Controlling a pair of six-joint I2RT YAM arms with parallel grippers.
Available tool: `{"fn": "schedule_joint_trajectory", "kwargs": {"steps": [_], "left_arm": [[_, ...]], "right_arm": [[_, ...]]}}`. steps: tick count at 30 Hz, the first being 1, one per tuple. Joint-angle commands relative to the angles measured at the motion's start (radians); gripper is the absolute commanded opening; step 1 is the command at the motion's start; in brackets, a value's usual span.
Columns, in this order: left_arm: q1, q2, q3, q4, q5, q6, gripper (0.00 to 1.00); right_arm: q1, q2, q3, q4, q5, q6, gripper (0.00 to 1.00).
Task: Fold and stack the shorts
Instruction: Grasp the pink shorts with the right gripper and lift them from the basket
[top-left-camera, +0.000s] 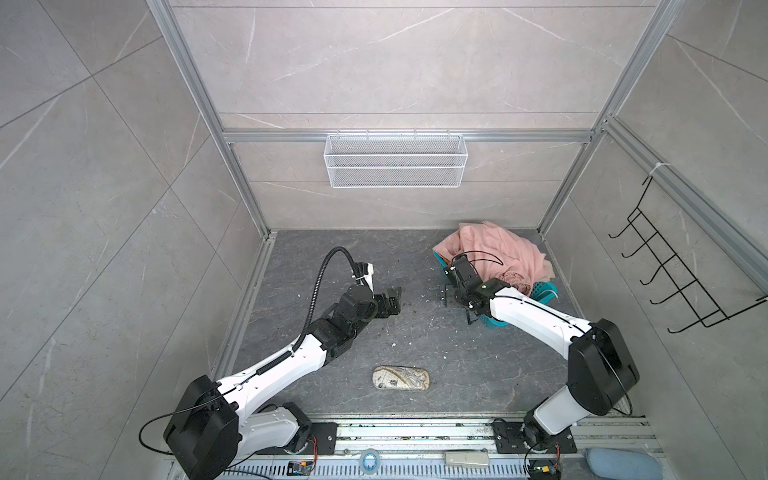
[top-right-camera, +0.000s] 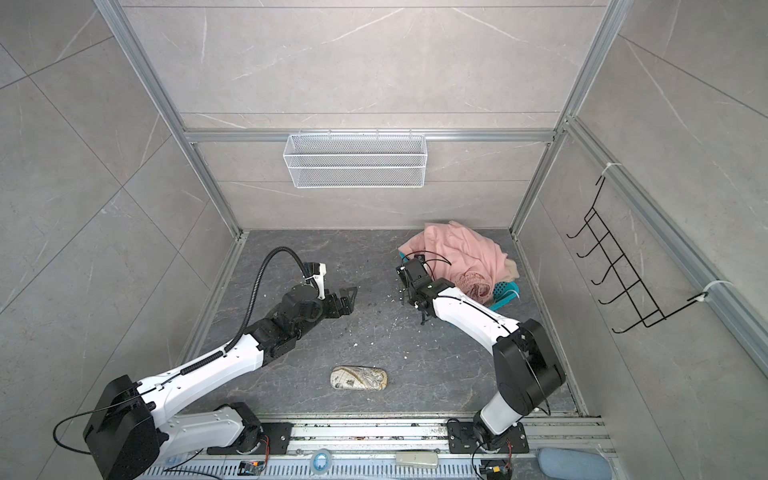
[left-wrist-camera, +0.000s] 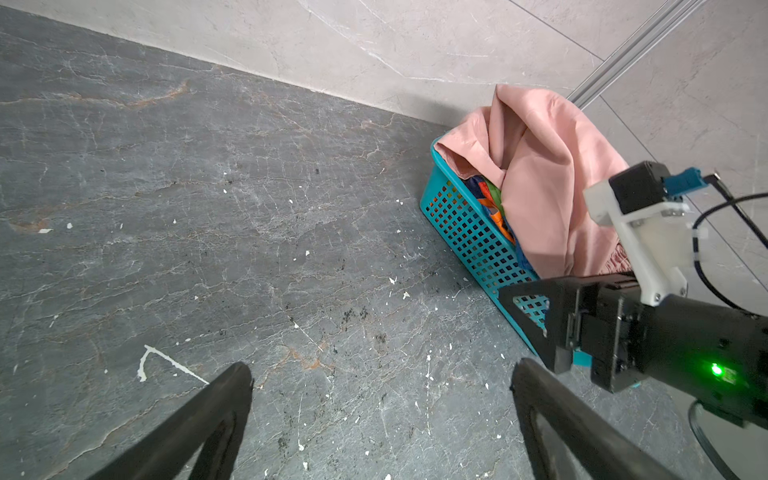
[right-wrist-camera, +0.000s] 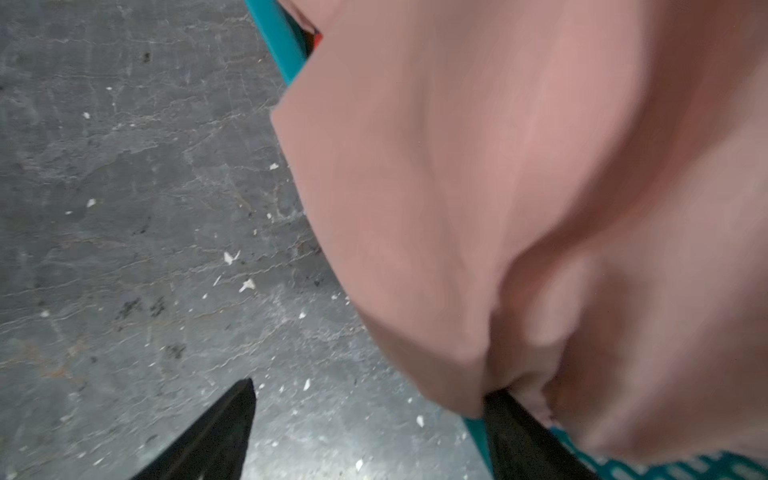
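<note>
Two shorts visible, both in the teal basket (left-wrist-camera: 469, 232) at the far right corner of the bench (top-left-camera: 415, 332). Pink shorts (top-left-camera: 498, 253) are heaped on top, crumpled & spilling over the rim. Rainbow-striped shorts (left-wrist-camera: 492, 203) lie underneath; only a strip shows btw the pink cloth & the basket wall in the left wrist view. Left end effector (top-left-camera: 397, 299) is open wide w/ nothing btw its fingers, over bare bench, well apart from the basket. Right end effector (top-left-camera: 443, 296) (right-wrist-camera: 372, 388) is also open, at the basket's side facing the bench middle. In the right wrist view one finger is over bare bench & the other sits against the lower edge of the pink cloth, touching it but not clamped on it. Patterned pouch (top-left-camera: 401, 378) lies flat near the front edge btw the two arms, well apart from basket & shorts
</note>
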Motion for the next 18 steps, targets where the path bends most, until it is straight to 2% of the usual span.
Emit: {"fn": "schedule_joint_trajectory", "kwargs": {"steps": [1,4,11,15,18], "left_arm": [[-0.003,-0.005,-0.013,0.033,0.012,-0.01,1.0],[-0.003,-0.007,-0.018,0.038,0.007,-0.005,1.0],[-0.005,0.031,0.0,0.052,0.039,-0.005,1.0],[-0.006,0.043,0.01,0.053,0.047,-0.004,1.0],[-0.006,0.058,0.017,0.061,0.05,-0.003,1.0]], "right_arm": [[-0.004,0.062,0.053,-0.037,0.071,-0.075,0.82],[-0.006,0.126,0.08,-0.056,0.139,-0.108,0.78],[-0.054,0.204,0.081,-0.032,0.181,-0.14,0.7],[-0.101,0.2,0.069,-0.006,0.177,-0.155,0.43],[-0.148,0.204,0.077,0.007,0.165,-0.166,0.32]]}}
